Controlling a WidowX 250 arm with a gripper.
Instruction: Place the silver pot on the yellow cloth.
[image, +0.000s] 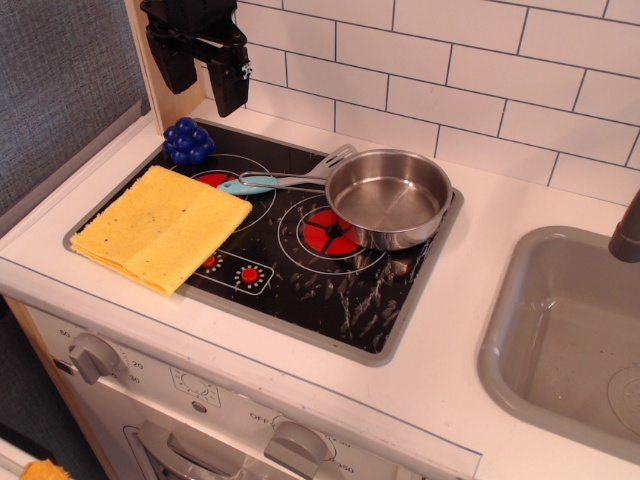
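Observation:
The silver pot (390, 198) sits on the right side of the black toy stovetop (300, 280), over the right red burner, its thin wire handle pointing left. The yellow cloth (160, 227) lies folded on the stovetop's left side, overhanging the front left edge. My gripper (205, 70) hangs at the top left, above the back left corner of the stove, well away from the pot. Its two black fingers point down, spread apart and empty.
A grey spatula with a light-blue handle (250, 184) lies behind the pot's handle. A blue grape cluster (188, 141) sits at the stove's back left corner. A grey sink (570, 340) is at the right. A white tiled wall runs behind.

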